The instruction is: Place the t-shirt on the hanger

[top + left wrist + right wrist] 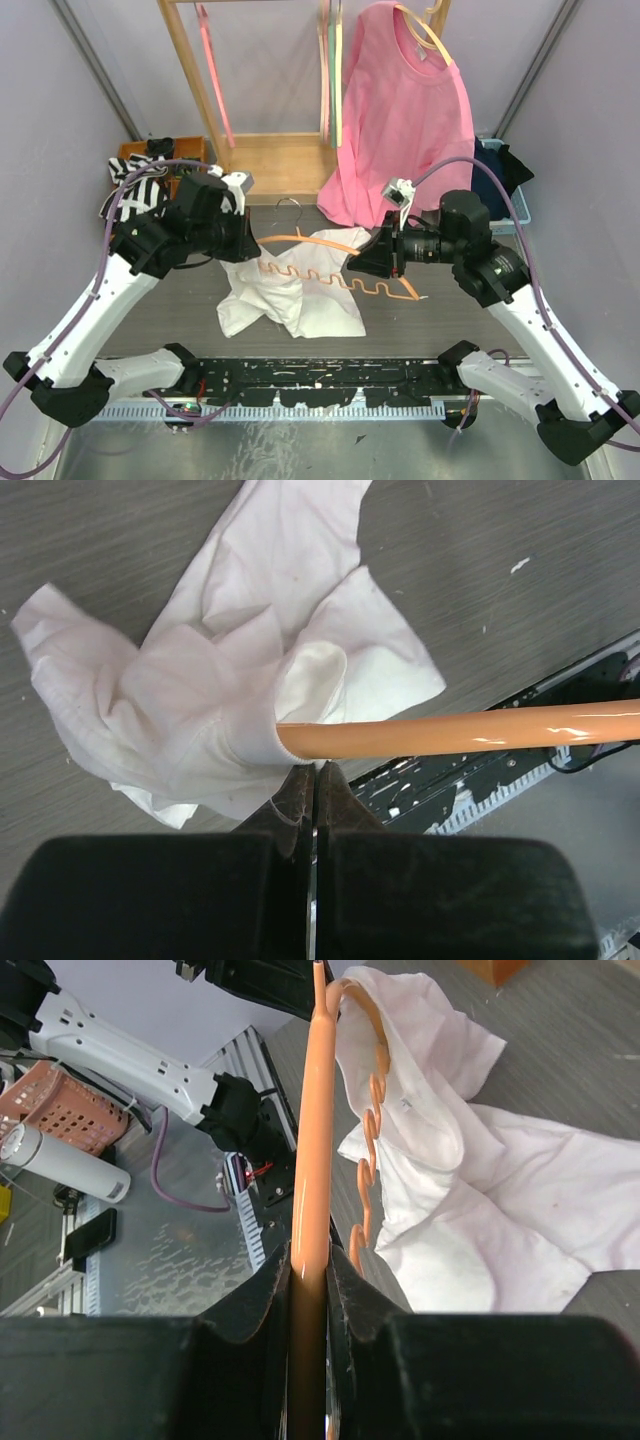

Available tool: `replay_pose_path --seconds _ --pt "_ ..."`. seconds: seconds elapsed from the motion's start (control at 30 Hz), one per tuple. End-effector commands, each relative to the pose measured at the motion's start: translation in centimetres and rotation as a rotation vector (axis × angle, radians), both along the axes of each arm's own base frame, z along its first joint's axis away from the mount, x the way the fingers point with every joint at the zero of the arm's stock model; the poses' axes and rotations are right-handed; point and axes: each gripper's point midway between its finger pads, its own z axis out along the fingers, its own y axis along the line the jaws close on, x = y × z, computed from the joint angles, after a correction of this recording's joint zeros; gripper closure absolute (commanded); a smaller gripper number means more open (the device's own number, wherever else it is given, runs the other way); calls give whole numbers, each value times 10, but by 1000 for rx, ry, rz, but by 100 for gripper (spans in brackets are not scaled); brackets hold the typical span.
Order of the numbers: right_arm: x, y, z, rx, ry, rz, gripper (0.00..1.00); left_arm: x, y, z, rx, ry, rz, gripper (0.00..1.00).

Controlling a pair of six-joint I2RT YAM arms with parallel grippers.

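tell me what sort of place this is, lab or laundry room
Probably a robotics lab cell set up for clothes handling: a left arm and right arm bolted at the edge of a grey table, with a wooden rack behind holding a pink t-shirt.

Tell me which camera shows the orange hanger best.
Top external: most of the orange hanger shows, hook, shoulders and wavy bar, across the white t-shirt. Left wrist shows only a straight stretch of the hanger; right wrist sees the hanger end-on, foreshortened.

No legible text or numbers anywhere; pink t-shirt neck tag maybe printed, too small.
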Motion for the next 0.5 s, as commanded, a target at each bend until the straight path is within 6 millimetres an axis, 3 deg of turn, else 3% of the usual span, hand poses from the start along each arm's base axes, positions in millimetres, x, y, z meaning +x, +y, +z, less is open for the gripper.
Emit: replay_pose_path --seconds 0.0,0.13,0.23,0.3,0.47 --pt "-8 -5 64 118 -218 1 99 5 -14 48 -74 -80 -65 100" --pt "-22 -17 91 156 -293 -25 99 8 -25 82 -129 -124 -100 100" --pt "-27 -21 90 138 -274 -30 99 6 -34 91 -160 -125 -125 100" --pt "-28 -22 78 112 -235 -35 99 4 -36 85 -153 -111 -129 100" --pt "-28 -24 48 86 -146 -58 99 0 -27 47 -102 -50 -89 100"
